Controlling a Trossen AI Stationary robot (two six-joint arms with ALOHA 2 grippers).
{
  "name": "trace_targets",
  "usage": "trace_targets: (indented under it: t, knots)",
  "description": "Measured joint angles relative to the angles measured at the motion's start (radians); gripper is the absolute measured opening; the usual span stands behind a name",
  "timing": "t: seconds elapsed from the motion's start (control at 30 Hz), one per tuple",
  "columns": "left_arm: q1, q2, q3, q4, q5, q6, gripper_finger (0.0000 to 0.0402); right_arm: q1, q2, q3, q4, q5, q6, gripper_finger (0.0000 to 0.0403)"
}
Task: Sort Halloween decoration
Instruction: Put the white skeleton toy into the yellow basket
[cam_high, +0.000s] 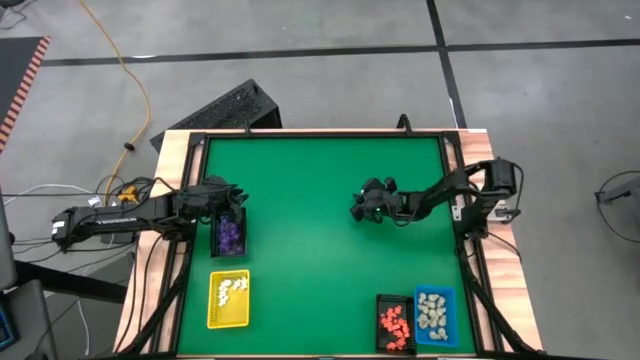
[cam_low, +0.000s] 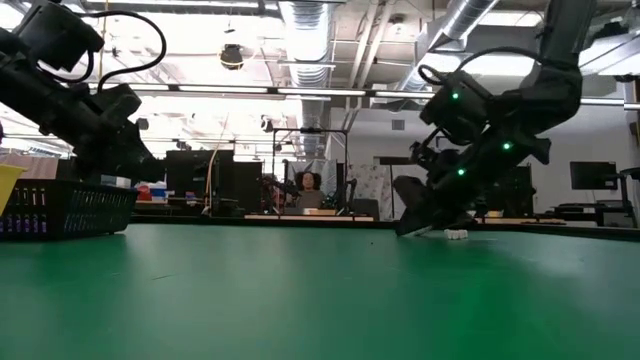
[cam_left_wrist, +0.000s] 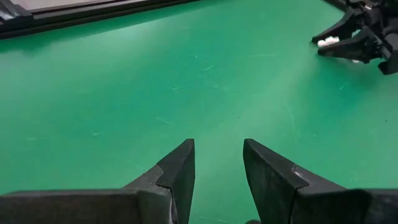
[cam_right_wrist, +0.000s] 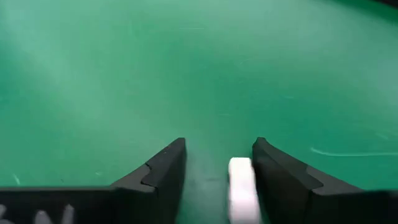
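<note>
A tiny white Halloween figurine (cam_right_wrist: 241, 183) lies on the green mat (cam_high: 320, 250) near the table's middle. My right gripper (cam_right_wrist: 221, 146) is open and tilted down, fingertips at the mat, with the figurine between its fingers, close beside one of them; it also shows in the low view (cam_low: 457, 236). My left gripper (cam_left_wrist: 217, 162) is open and holds nothing. It waits at the table's left (cam_high: 230, 196), above the far end of a black tray (cam_high: 214, 238) that holds purple figurines. My right gripper has the white figurine (cam_right_wrist: 241, 174) lying on the mat right next to the inner face of one finger (cam_right_wrist: 273, 171). Whether that finger touches it, I cannot tell. The other finger stands clear of it.
Near the front edge stand a yellow tray (cam_high: 228, 322) with pale figurines, a black tray (cam_high: 380, 322) with orange-red ones and a blue tray (cam_high: 450, 318) with beige ones. The mat between the arms is bare green.
</note>
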Motion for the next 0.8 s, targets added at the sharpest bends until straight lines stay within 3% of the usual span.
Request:
trace_targets:
  t: [0.4, 0.8]
  knots:
    - [0.0, 0.0, 0.0, -0.006, -0.006, 0.001, 0.0126, 0.001, 0.024, 0.022, -0.074, 0.035, 0.146, 0.0034]
    - [0.0, 0.0, 0.0, -0.002, -0.005, -0.04, 0.0126, 0.022, 0.023, 0.06, -0.029, 0.08, 0.082, 0.0032]
